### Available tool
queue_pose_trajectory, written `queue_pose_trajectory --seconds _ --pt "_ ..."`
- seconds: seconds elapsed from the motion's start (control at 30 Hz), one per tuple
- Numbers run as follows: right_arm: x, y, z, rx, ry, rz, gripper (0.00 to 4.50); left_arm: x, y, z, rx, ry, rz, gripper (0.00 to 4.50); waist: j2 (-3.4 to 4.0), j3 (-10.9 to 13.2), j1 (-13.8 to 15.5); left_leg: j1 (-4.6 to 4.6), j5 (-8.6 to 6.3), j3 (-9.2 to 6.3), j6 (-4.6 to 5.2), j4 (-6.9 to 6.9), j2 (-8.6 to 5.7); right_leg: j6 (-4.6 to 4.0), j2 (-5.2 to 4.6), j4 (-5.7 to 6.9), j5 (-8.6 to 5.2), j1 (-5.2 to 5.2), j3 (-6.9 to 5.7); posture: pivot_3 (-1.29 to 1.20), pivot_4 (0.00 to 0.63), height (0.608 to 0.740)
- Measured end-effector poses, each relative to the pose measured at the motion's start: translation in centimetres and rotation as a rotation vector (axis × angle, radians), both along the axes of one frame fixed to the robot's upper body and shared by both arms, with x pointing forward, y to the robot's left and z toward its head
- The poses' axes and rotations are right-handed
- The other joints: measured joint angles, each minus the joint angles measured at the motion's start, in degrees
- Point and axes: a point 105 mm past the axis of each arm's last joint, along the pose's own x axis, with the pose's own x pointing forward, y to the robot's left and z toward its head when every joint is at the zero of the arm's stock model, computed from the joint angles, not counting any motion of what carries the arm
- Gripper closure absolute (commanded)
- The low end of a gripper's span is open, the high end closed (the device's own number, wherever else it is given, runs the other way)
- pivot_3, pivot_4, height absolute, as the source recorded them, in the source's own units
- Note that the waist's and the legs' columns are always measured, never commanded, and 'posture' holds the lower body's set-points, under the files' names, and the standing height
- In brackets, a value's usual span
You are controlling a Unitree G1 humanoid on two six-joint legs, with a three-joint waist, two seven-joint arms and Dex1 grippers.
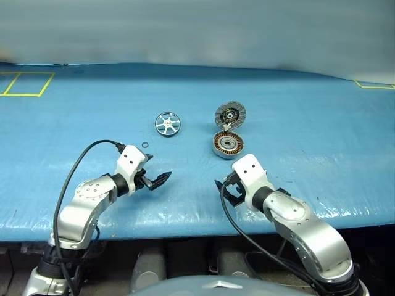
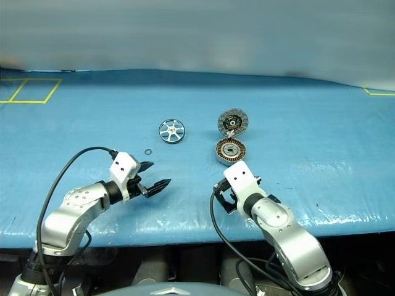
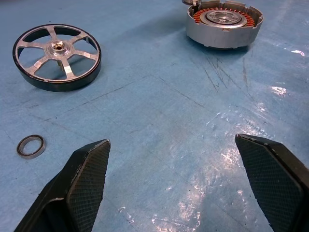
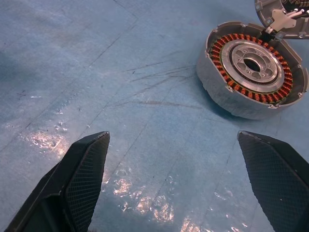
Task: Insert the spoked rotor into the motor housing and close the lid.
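Both claws hover wide apart, empty: left gripper, right gripper. Small ring beyond the left one. Motor housing open, windings bare, holding nothing. Spoked rotor lies apart, leftward. Lid stands tilted behind the housing.

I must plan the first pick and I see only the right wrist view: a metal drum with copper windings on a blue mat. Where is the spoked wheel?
Observer: The spoked wheel lies flat on the blue mat, to the left of the drum and apart from it.
Operator: Is the lid already on the drum?
Observer: No. The lid stands open at the drum's far edge, propped up.
Operator: Does the left end effector hold something?
Observer: No. The left end effector is open and empty above the mat; a small ring lies near it.
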Motion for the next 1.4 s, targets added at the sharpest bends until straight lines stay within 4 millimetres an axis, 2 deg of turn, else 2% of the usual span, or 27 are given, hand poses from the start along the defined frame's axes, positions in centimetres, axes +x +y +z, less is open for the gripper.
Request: queue_pose_trajectory --seconds 0.77,1.07,1.2,1.4 --pt "0.7 0.0 0.2 -0.022 0.02 0.031 0.03 -0.2 0.0 -0.5 0.004 0.02 0.004 0.0 0.0 0.0 -0.02 0.0 0.0 0.01 0.0 0.01 0.0 0.0 0.0 0.0 0.0 0.0 0.0 0.0 0.15 0.74" --pt "0.8 -0.8 0.4 -0.098 0.062 0.122 0.03 -0.4 0.0 -0.7 0.0 -0.002 0.015 0.0 0.01 0.01 -0.07 0.0 0.0 0.01 0.0 -0.02 0.0 -0.01 0.0 0.0 0.0 -0.01 0.01 0.0 0.15 0.74" --pt "1.4 -0.9 1.0 -0.14 0.065 0.174 0.03 -0.7 -0.1 -0.6 0.003 -0.048 0.01 0.0 0.01 0.01 0.01 0.01 0.0 -0.01 0.0 0.02 0.0 -0.01 -0.01 -0.01 0.0 -0.01 -0.02 0.0 0.15 0.74" --pt "1.5 -1.2 1.7 -0.275 0.177 0.364 0.03 -1.1 -0.6 -1.2 0.037 -0.045 -0.024 0.0 0.04 0.05 -0.01 0.02 -0.01 0.01 0.02 0.02 -0.01 -0.02 -0.03 -0.02 0.0 -0.03 -0.02 0.0 0.15 0.74"
